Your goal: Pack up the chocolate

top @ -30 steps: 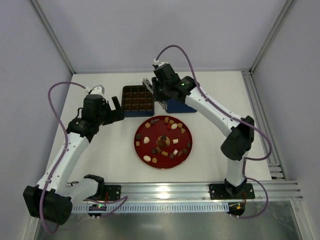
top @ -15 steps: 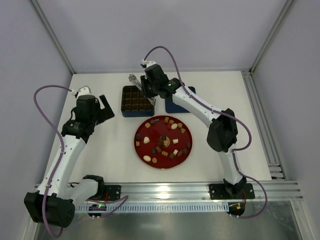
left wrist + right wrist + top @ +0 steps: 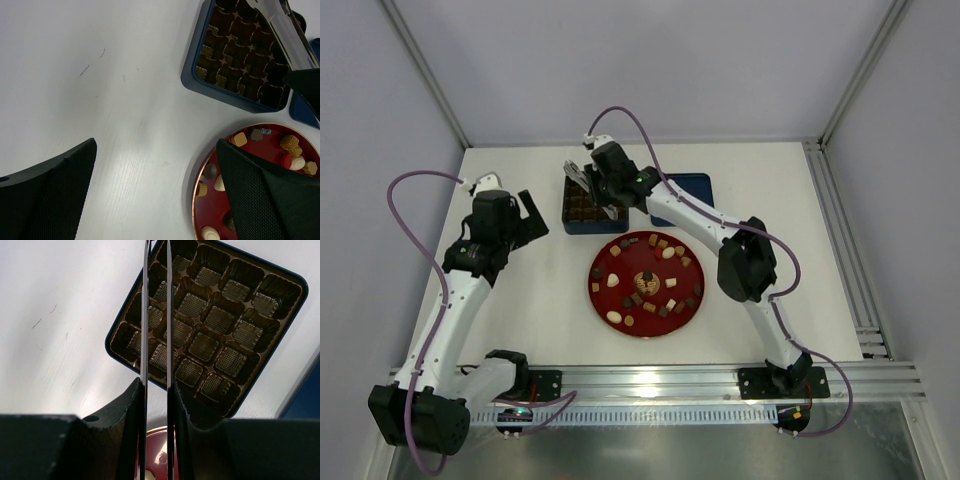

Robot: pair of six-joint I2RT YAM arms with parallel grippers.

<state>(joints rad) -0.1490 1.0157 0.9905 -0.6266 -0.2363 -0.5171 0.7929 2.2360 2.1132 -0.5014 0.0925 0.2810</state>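
The chocolate (image 3: 668, 253), several small dark, tan and cream pieces, lies spread on the red plate (image 3: 692, 302); some pieces (image 3: 240, 139) also show in the left wrist view. The dark blue tin (image 3: 220, 320) has a brown grid, and the cells in view are empty. My right gripper (image 3: 156, 385) is shut on metal tongs (image 3: 145, 315), whose blades reach over the tin's left part (image 3: 578, 172). My left gripper (image 3: 156, 150) is open and empty above bare table, left of the plate (image 3: 196, 182).
The tin's blue lid (image 3: 685, 190) lies right of the tin (image 3: 605, 222), behind the plate. Frame rails run along the table's right and near edges. White table lies left of the tin and plate.
My right gripper has swung left with the tongs, from over the blue lid to over the tin. My left gripper drew back to the left, then stayed still.
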